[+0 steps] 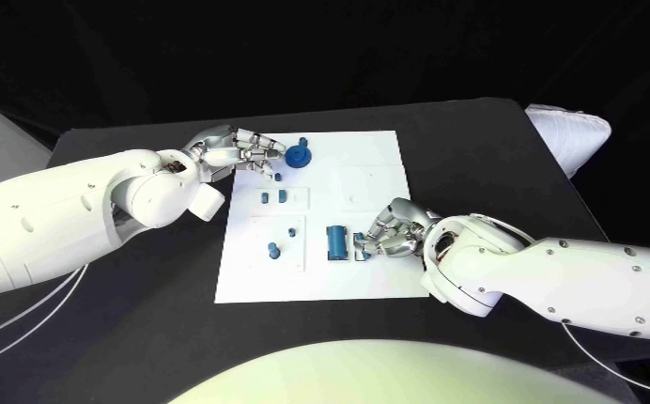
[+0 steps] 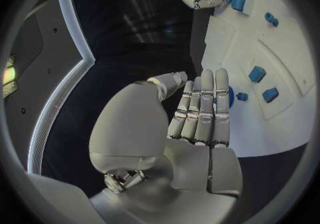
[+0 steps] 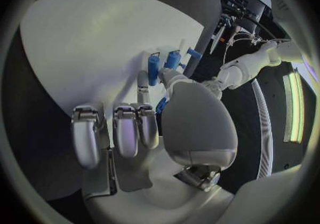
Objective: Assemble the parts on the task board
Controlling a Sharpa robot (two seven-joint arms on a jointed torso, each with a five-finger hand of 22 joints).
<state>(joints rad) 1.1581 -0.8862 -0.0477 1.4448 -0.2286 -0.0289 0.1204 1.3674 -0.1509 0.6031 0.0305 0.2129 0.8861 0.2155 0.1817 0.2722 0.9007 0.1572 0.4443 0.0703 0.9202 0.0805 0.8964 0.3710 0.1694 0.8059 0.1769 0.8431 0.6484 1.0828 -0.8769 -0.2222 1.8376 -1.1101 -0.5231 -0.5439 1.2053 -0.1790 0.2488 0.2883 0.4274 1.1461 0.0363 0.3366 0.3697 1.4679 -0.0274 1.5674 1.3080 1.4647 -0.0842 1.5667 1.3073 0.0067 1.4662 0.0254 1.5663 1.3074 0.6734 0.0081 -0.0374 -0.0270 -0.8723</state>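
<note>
Your right hand [image 1: 390, 232] rests half-curled, holding a small blue part, just beside the blue cylinder part [image 1: 334, 242], whose long axis runs toward you

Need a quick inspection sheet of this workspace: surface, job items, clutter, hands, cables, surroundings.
Surface: black table, bare around the board.
Job's things: white task board mid-table; small blue parts on it, including a round part at its far edge and a cylinder on its side near the right hand.
Clutter: white folded object at the table's right edge.
Hands: left hand at the board's far left corner, by the round part; right hand at blue parts on the near side; holding a small one.
Cables: thin white cables under the left arm.
Surroundings: dark.
</note>
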